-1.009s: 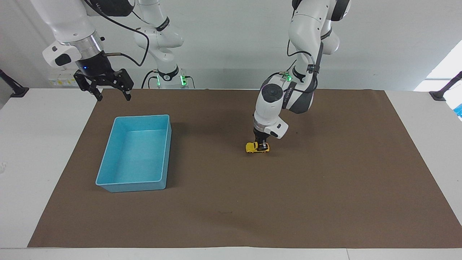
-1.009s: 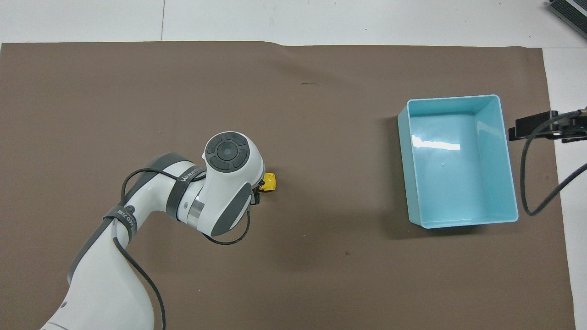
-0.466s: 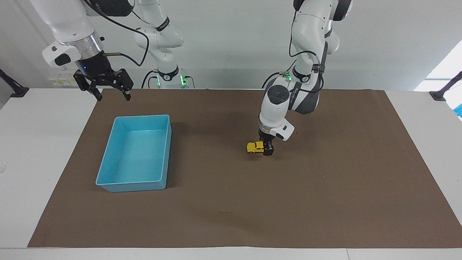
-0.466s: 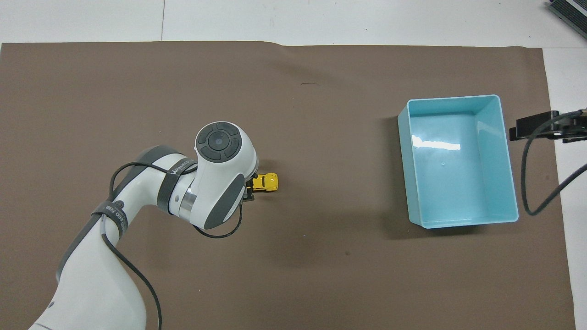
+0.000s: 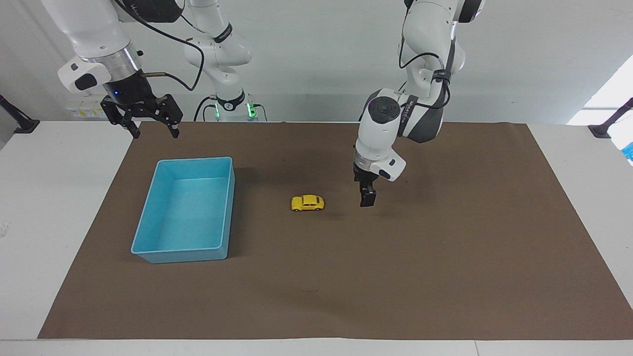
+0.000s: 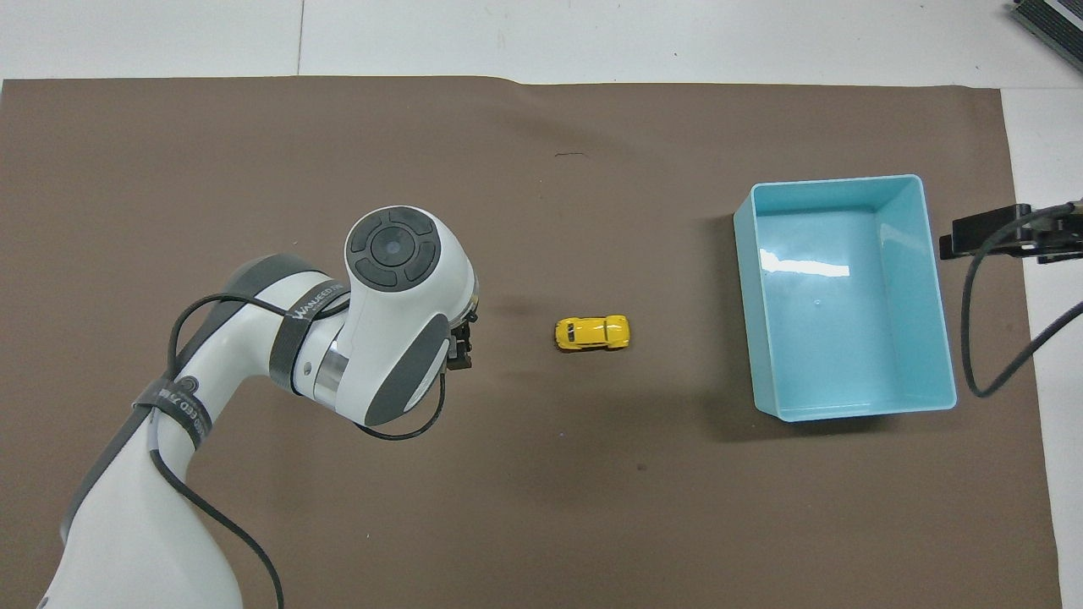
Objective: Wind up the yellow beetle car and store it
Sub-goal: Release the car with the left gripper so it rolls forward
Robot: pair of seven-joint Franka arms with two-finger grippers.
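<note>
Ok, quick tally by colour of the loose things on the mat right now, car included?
Yellow: 1, the yellow beetle car, standing on the brown mat, held by neither gripper.
Light blue: 1, the open bin toward the right arm's end, nothing in it.
Total: 2.

Robotics lab: white bench [image 5: 29, 207] under brown mat [image 5: 395, 277], bare grey wall, two cabled arms, clamp mounts at bench corners.
</note>
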